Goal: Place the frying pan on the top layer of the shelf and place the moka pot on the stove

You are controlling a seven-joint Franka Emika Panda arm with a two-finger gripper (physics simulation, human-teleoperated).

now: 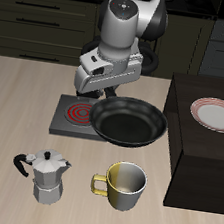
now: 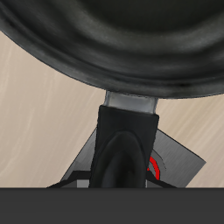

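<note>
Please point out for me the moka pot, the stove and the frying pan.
moka pot [image 1: 48,180]: exterior view, on its faceted silver body.
stove [image 1: 62,121]: exterior view, on the bare grey plate beside the red ring.
frying pan [image 1: 129,122]: exterior view, on its black inside bottom.

One camera stands off the table's front edge, high up, looking down and back toward the robot's base; it takes in the whole table [image 1: 25,102], from the shelf [image 1: 201,152] to the stove [image 1: 71,113]. The other rides on the wrist, very close, looking down along the pan [image 2: 122,39]. Both views share the pan [image 1: 129,122] and a corner of the stove [image 2: 179,162].
</note>
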